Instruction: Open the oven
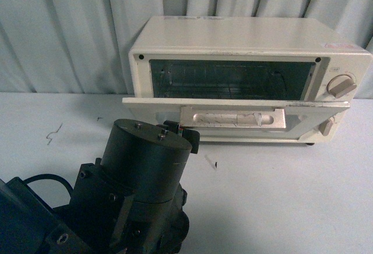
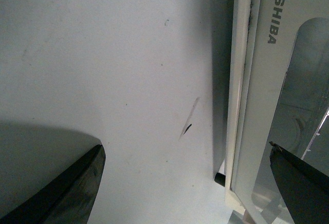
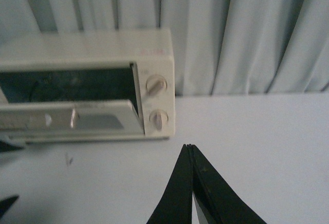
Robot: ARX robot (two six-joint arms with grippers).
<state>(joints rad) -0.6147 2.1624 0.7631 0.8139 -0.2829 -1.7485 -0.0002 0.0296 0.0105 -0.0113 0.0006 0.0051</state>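
Observation:
The cream-white oven (image 1: 245, 44) stands at the back of the table, and its glass door (image 1: 151, 103) is tilted partly open. The bar handle (image 1: 233, 117) faces the front, and the wire rack (image 1: 233, 82) shows inside. My left gripper (image 2: 185, 183) is open in front of the door, by the handle's left end. One finger (image 2: 61, 193) is over the table and the other finger (image 2: 303, 188) is over the door's glass (image 2: 303, 95), with nothing clamped. My right gripper (image 3: 189, 148) is shut on nothing, low over the table to the right of the oven (image 3: 87, 54). It is out of the front view.
A pleated grey curtain (image 1: 64, 27) hangs close behind the oven. The white table (image 1: 280, 196) carries small dark scuffs (image 1: 53, 133). Two beige knobs (image 1: 341, 86) sit on the oven's right panel. My left arm's dark wrist (image 1: 145, 166) fills the front view's lower left.

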